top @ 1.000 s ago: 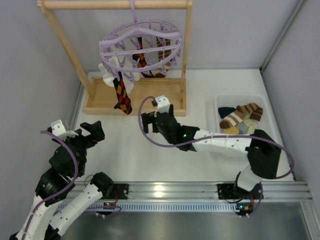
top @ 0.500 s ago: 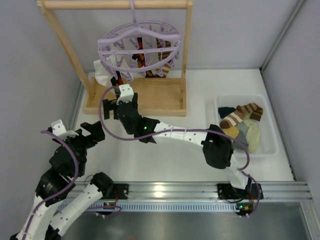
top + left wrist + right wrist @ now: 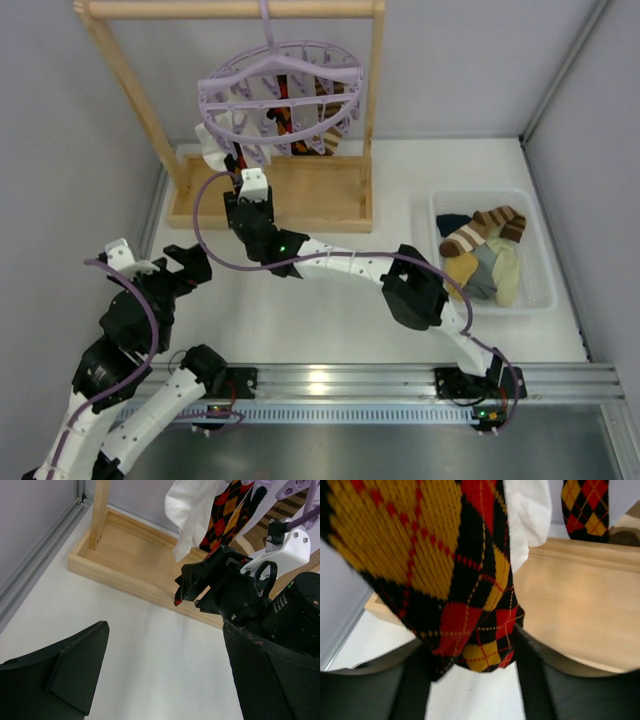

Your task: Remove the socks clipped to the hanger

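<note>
The lilac round hanger [image 3: 280, 75] hangs from the wooden rack with socks clipped under it. A black argyle sock [image 3: 465, 580] hangs down at its left, beside a white sock [image 3: 192, 510]. My right gripper [image 3: 242, 190] is raised to the argyle sock's lower end [image 3: 225, 515]. In the right wrist view its jaws [image 3: 472, 680] stand apart with the toe between them. More socks, argyle and striped, hang behind [image 3: 300, 125]. My left gripper [image 3: 175, 262] is open and empty high over the table at the left [image 3: 165, 680].
The wooden rack's tray base [image 3: 300, 195] and posts stand under the hanger. A clear bin [image 3: 540, 300] at the right holds several loose socks. The right arm stretches across the table's middle. Walls close the left and right sides.
My right arm has swung left from the table's middle and reached up to the hanging argyle sock, whose toe now sits between its jaws. The left arm has stayed put.
</note>
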